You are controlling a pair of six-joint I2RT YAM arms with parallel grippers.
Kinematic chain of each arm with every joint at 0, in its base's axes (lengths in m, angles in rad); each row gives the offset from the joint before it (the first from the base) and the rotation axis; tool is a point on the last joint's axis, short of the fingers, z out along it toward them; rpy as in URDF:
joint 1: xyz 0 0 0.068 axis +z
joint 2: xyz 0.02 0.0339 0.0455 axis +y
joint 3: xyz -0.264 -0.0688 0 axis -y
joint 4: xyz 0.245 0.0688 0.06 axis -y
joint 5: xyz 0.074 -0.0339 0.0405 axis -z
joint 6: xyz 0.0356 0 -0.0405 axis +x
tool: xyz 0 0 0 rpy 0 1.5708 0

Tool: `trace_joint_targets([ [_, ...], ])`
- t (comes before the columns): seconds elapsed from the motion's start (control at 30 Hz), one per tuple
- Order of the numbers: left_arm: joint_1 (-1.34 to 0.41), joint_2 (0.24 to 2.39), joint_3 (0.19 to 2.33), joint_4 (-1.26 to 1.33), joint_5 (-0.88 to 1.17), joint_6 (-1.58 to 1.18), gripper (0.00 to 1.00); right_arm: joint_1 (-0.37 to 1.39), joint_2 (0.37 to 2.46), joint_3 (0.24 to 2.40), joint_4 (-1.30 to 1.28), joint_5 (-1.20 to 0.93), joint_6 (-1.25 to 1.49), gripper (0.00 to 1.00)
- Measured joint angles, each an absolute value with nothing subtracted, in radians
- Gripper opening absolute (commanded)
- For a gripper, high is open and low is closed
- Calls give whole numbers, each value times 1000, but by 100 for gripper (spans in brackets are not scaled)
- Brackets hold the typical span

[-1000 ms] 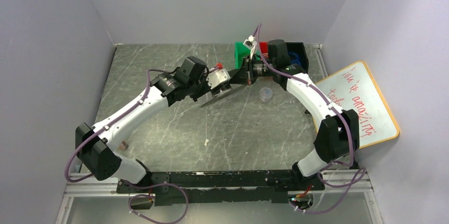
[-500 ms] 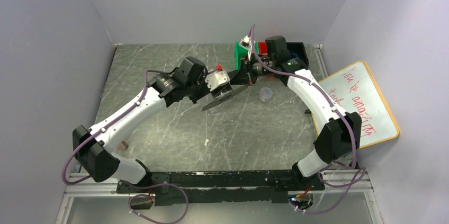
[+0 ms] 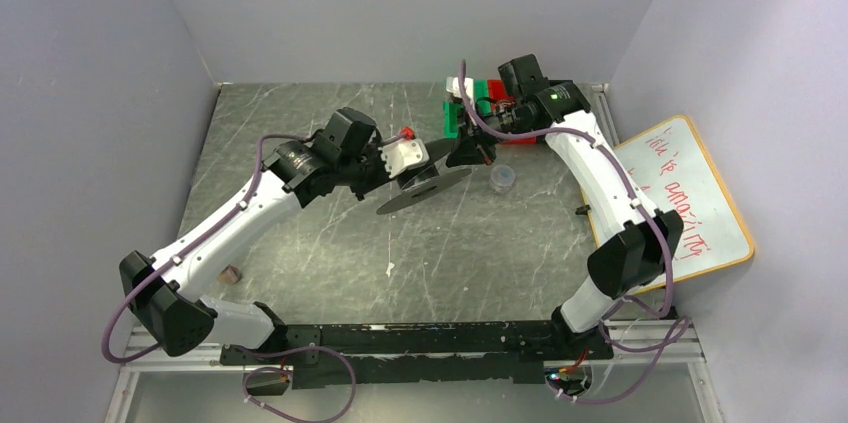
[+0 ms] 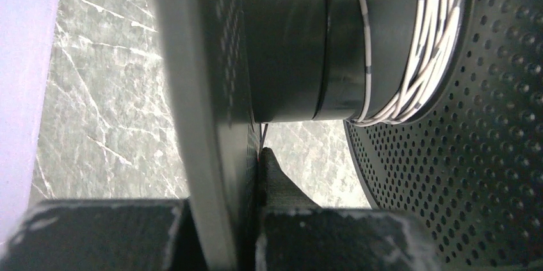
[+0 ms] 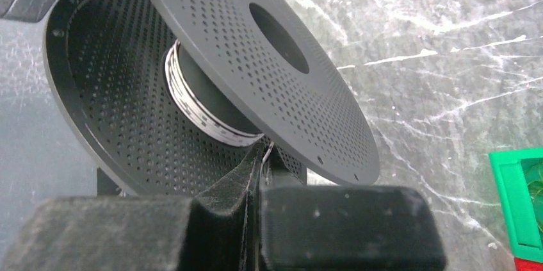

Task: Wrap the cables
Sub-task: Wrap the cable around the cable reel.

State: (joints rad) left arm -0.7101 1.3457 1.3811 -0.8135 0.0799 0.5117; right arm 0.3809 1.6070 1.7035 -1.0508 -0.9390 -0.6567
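Observation:
A black perforated spool (image 3: 425, 188) hangs above the table's middle back. My left gripper (image 3: 405, 175) is shut on one of its flanges (image 4: 214, 123). White cable with grey marks (image 4: 422, 47) is wound on the hub; it also shows in the right wrist view (image 5: 198, 114). My right gripper (image 3: 466, 155) is shut on the thin cable (image 5: 266, 151) just off the spool's rim, between the two flanges. The spool (image 5: 256, 72) fills the right wrist view, tilted.
A green bin (image 3: 462, 108), a red bin (image 3: 497, 93) and a black bin (image 3: 570, 103) stand at the back right. A small clear cup (image 3: 503, 178) sits near the spool. A whiteboard (image 3: 680, 193) leans at the right. A small object (image 3: 231, 273) lies at the left front.
The spool has tilted flatter and risen a little. My right gripper has risen a little, and its wrist has turned.

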Motion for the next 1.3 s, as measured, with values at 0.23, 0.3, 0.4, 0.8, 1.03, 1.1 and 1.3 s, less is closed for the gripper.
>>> trace_joint_targets([
  [0.23, -710, 1349, 1385, -855, 109, 523, 2, 385, 1642, 1742, -1161, -920, -761, 0],
  [0.3, -710, 1353, 1391, -865, 123, 529, 2, 392, 1642, 1742, -1162, -915, -770, 0],
  [0.4, -706, 1353, 1391, -883, 140, 533, 2, 403, 1642, 1742, -1179, -902, -786, 0],
  [0.8, -706, 1353, 1389, -892, 136, 538, 2, 426, 1622, 1742, -1205, -751, -832, 4],
  [1.03, -706, 1361, 1387, -871, 134, 533, 2, 458, 1563, 1742, -1202, -628, -817, 14],
  [1.1, -706, 1372, 1387, -916, 116, 534, 2, 476, 1541, 1739, -1182, -607, -806, 14],
  [1.3, -705, 1407, 1363, -1036, 85, 533, 2, 553, 1459, 1732, -1110, -536, -790, 5],
])
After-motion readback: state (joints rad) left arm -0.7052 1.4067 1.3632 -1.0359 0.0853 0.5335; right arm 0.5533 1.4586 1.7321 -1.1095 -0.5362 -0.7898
